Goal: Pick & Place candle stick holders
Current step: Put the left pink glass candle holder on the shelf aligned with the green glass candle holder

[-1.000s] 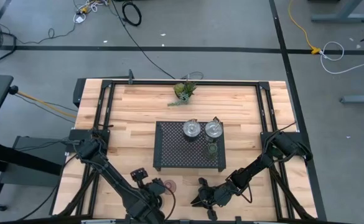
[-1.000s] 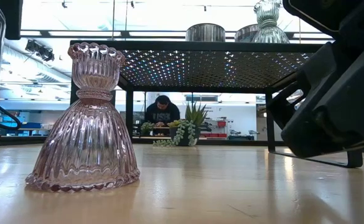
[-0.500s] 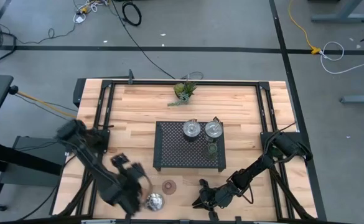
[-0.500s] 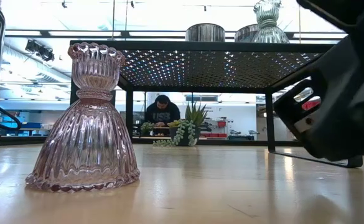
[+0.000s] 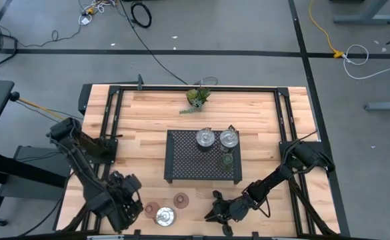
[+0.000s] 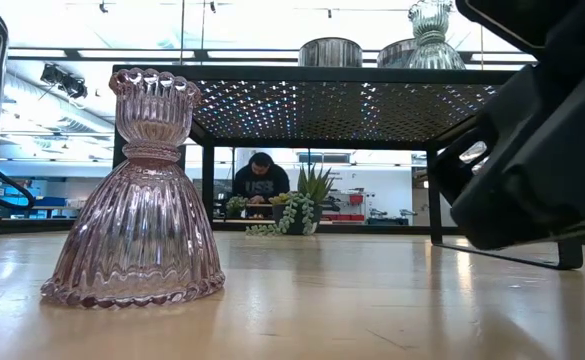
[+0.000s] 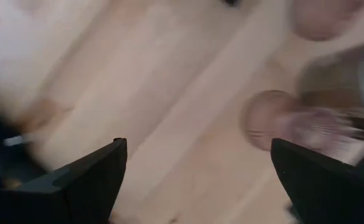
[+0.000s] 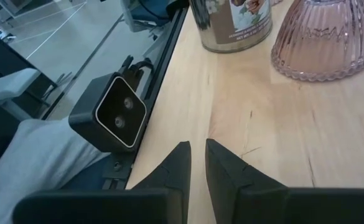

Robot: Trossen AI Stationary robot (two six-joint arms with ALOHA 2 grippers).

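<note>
Relative to the black mesh rack [image 5: 188, 163]: two shiny silver holders [image 5: 206, 138] are set side by side on its top near the far right corner, with an olive-green glass holder [image 5: 227, 159] just nearer. Before its front edge, a silver holder [image 5: 164, 215] is flanked by two pink ribbed glass holders [image 6: 137, 195], upright.

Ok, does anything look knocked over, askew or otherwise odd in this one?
Nothing stands out. The pink glass holder stands upright on the table, with a silver holder beside it. Three more holders stand on the black mesh rack. The left tool is open and empty.
</note>
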